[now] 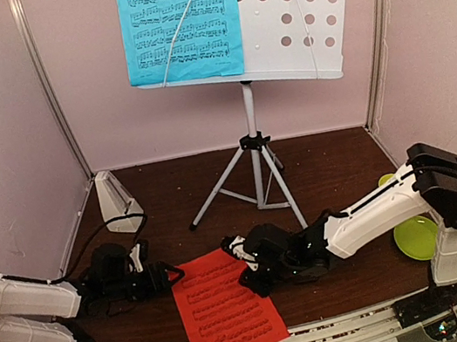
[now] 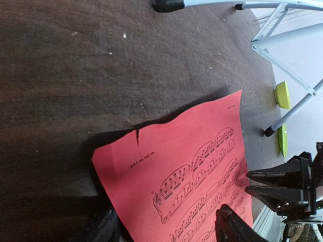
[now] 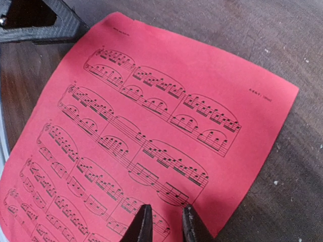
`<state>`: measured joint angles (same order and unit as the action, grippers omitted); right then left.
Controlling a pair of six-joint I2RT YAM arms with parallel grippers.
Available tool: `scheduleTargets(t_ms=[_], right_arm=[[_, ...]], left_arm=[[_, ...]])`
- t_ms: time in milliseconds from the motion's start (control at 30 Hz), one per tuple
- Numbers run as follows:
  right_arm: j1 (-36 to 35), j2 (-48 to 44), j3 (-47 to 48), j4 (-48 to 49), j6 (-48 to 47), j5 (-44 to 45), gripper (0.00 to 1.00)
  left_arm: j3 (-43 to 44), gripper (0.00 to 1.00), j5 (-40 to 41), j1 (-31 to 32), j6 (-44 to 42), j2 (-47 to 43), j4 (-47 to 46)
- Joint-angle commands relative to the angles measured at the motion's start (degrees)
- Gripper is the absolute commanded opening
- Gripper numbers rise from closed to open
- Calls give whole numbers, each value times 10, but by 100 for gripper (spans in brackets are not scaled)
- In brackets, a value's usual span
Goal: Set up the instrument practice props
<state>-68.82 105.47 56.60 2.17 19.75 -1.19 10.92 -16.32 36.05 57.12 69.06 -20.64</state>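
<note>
The white perforated music-stand desk point(image 1: 297, 8) stands on its tripod legs point(image 1: 256, 162) at the back, with the blue sheet point(image 1: 180, 20) resting on its left half. A small white metronome point(image 1: 116, 200) sits at the back left. The red-orange sheet point(image 1: 226, 309) lies on the table at the front. My left gripper point(image 1: 174, 273) is at its upper left corner, open wide. In the left wrist view the red-orange sheet point(image 2: 192, 151) runs between the left gripper's point(image 2: 161, 222) fingers. My right gripper point(image 3: 166, 222) rests its tips on the red-orange sheet point(image 3: 151, 101) near its right edge, jaws narrowly apart.
A yellow-green plate point(image 1: 417, 237) and a yellow-green bowl point(image 1: 387, 181) lie at the right, behind my right arm. The tripod's feet spread across the middle of the dark table point(image 1: 333, 161). Pale walls close in the left, right and back.
</note>
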Motion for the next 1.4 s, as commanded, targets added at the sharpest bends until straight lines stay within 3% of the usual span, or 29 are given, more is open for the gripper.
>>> scheduleTargets(t_ms=[0, 333, 533, 733, 833, 1200, 1367], right_arm=[[-1, 29, 20, -3, -2, 13, 19], [1, 58, 33, -7, 9, 1, 16], [2, 56, 29, -3, 13, -4, 17], [11, 11, -3, 26, 20, -27, 20], [15, -42, -36, 55, 14, -27, 28], [38, -253, -162, 150, 4, -3, 60], [64, -357, -236, 204, 0, 4, 86]], left_arm=[[-7, 64, -27, -3, 1, 43, -33], [5, 48, -59, 3, 14, 112, -162], [37, 36, -62, 16, 2, 177, -191], [68, 10, -58, 26, -30, 204, -190], [74, 0, -50, 37, -66, 176, -166], [145, 0, -42, 78, -248, 12, 2], [200, 0, -45, 125, -371, -85, 100]])
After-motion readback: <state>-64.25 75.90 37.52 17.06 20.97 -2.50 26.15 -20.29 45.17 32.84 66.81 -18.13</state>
